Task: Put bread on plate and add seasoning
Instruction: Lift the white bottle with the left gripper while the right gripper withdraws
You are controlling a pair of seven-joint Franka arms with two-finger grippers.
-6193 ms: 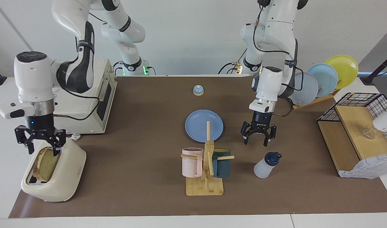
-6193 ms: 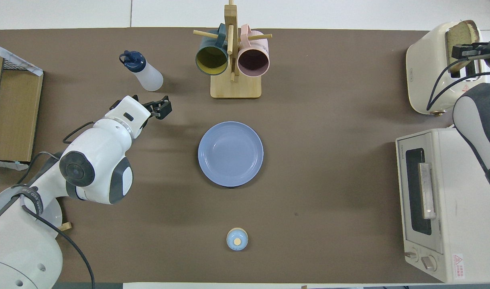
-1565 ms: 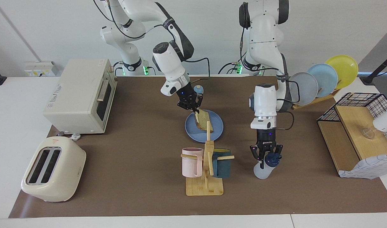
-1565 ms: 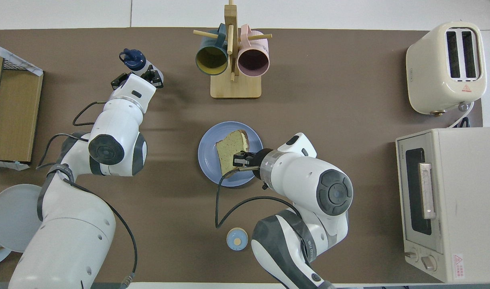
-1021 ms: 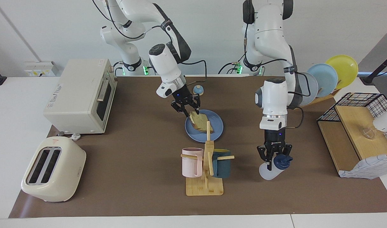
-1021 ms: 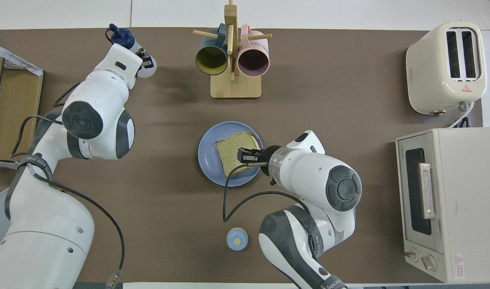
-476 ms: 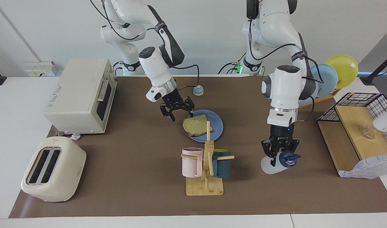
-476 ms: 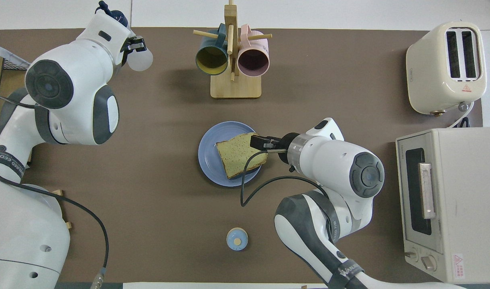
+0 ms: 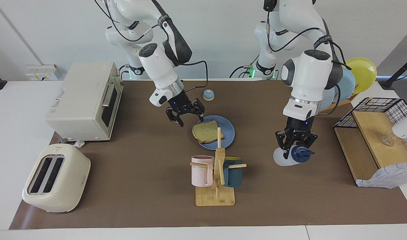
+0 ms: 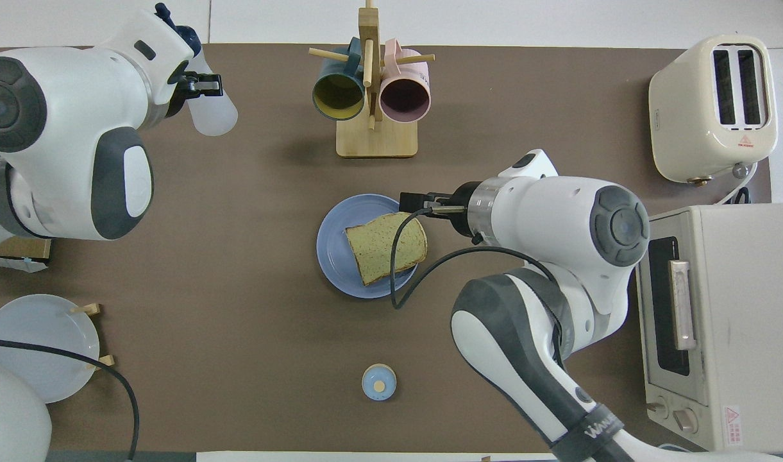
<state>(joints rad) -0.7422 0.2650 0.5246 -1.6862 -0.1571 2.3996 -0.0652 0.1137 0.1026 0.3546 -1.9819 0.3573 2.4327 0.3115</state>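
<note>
The thick greenish-tan bread slice (image 9: 207,131) lies on the round blue plate (image 9: 227,134). The right claw (image 9: 185,114) hangs spread above its edge; the left claw (image 9: 296,145) clamps the navy-capped translucent seasoning bottle (image 9: 290,155) over the bench (image 9: 140,173).

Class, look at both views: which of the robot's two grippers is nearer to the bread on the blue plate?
The right gripper. It is open, well above the edge of the plate where the bread lies. The left gripper holds the seasoning in the air toward the left arm's end.
</note>
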